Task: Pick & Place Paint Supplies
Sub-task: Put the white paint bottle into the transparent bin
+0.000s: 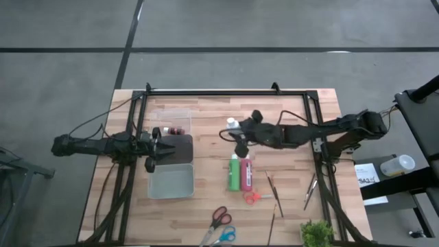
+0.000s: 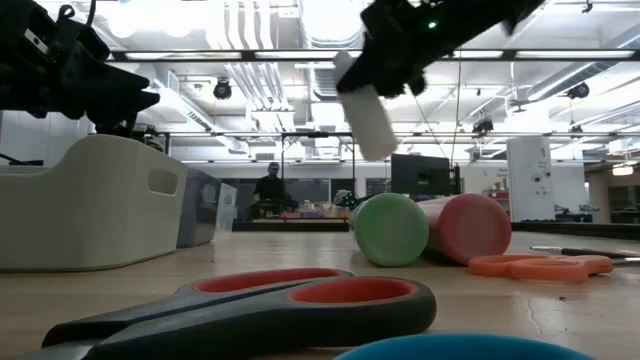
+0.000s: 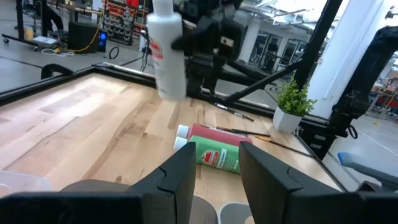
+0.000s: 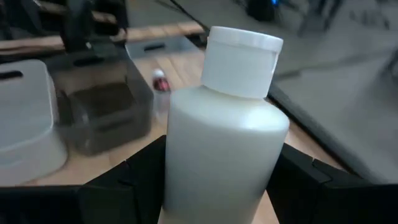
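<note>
My right gripper [image 1: 240,134] hangs over the middle of the table, shut on a white paint bottle [image 3: 168,53] that is lifted high. A green bottle [image 1: 234,173] and a red bottle [image 1: 246,175] lie on their sides next to each other on the wood below. Thin brown-handled brushes [image 1: 273,186] lie to their right. My left gripper [image 3: 217,180] stands open at the table's left, above the bins, holding nothing. My right gripper pinches the white bottle's body [image 4: 186,168] between its two fingers [image 4: 134,180], one on each side, below the white cap [image 4: 242,53]. The fingers come from the table's right, slanting slightly down. The bottle is clear of the table, nearly upright, cap up.
At the left stand a clear bin [image 1: 171,122], a dark bin [image 1: 182,147] and a white bin [image 1: 170,182]. Orange scissors [image 1: 252,197], red scissors [image 1: 219,217] and blue scissors [image 1: 223,237] lie near the front edge. A small plant [image 1: 317,233] stands front right.
</note>
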Controlling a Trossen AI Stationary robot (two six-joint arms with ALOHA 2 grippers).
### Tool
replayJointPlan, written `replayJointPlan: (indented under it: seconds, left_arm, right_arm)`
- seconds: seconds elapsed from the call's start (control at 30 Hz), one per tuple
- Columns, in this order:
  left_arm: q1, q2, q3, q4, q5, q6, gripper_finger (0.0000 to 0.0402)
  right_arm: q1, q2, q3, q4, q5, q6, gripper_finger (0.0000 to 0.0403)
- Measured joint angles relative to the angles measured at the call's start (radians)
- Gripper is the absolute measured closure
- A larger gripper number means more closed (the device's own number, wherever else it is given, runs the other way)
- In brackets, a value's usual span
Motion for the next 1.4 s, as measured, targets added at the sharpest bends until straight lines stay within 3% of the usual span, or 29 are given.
replayJointPlan:
  seconds: [0.2, 0.53, 1.13, 1.4]
  left_arm:
    - [0.000, 0.001, 0.000, 0.000, -0.001, 0.000, 0.0272]
    - [0.000, 0.001, 0.000, 0.000, -0.001, 0.000, 0.0272]
    - [0.000, 0.020, 0.000, 0.000, -0.001, 0.000, 0.0272]
    - [0.000, 0.035, 0.000, 0.001, -0.001, 0.000, 0.0272]
  right_arm:
    - [-0.093, 0.107, 0.064, 0.175, -0.198, -0.145, 0.0183]
    - [-0.203, 0.361, 0.370, 0.135, -0.468, -0.297, 0.0183]
    - [-0.238, 0.864, 1.203, -0.364, -0.524, -0.496, 0.0183]
    - [-0.252, 0.996, 1.412, -0.435, -0.597, -0.494, 0.0183]
